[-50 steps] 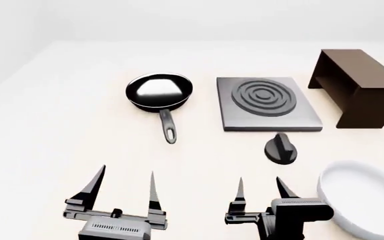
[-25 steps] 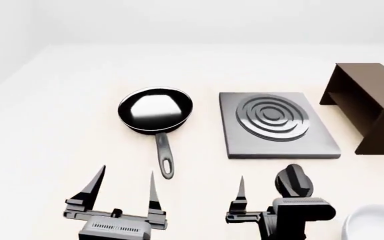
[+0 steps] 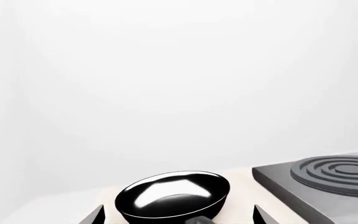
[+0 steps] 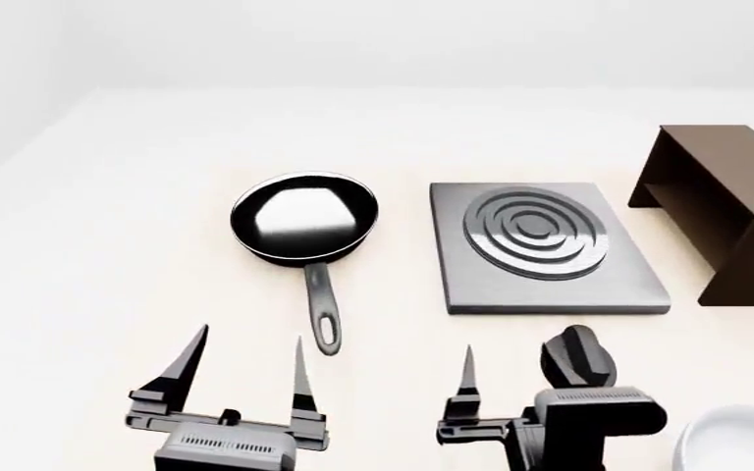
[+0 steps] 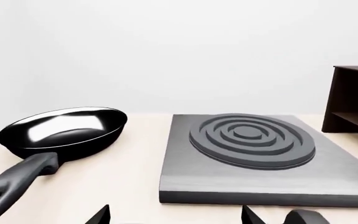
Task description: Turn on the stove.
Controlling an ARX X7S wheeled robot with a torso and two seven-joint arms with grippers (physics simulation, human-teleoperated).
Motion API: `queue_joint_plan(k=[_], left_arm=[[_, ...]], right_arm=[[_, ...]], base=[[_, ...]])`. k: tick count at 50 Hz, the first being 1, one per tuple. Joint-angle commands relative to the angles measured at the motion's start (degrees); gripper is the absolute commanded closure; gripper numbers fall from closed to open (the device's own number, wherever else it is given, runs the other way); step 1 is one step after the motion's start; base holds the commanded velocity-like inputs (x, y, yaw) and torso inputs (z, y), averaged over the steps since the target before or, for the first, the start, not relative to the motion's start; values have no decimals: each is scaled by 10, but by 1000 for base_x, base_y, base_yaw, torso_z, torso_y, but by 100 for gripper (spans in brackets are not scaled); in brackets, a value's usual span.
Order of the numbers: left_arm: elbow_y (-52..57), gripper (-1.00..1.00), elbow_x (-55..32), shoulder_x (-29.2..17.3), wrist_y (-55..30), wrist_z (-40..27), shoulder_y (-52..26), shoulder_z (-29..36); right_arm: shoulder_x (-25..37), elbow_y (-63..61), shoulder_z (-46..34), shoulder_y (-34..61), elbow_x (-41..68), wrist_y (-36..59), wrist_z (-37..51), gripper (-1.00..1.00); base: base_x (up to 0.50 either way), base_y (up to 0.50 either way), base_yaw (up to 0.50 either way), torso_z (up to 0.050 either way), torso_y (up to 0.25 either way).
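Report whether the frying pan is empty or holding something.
Empty: the frying pan shows only glossy reflection inside, in head and wrist views alike.

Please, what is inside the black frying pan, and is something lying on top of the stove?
The frying pan shows only a bright reflection inside; it holds no object. The stove has only its raised burner rings on top. Under either one, nothing can be seen.

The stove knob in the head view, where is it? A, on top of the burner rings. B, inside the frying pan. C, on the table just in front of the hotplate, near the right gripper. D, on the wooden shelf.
C: the black knob sits on the table just in front of the grey hotplate, close beside the right gripper.
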Motion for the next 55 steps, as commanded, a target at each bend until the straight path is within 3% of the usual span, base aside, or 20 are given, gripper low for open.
queue_joint_plan(k=[1,12,24,55], left_arm=[[-7,-100,-22,0,-8,1,-3,-1],[-17,-100,-37,2,-23,1,-14,-2],[-28,-100,-56,2,-32,0,-19,-4],[-29,-100,-59,-3,-37,-9,-18,3]], right_arm=[[21,-98,-9,-3,16,108,19,-100],[23,-161,30,-13,91,225,47,-100],[27,-178,46,-18,131,264,55,-100],[36,-125,69,-26,140,249,56,-100]], base=[[0,0,0,0,0],[0,0,0,0,0],[0,0,0,0,0],[0,0,0,0,0]])
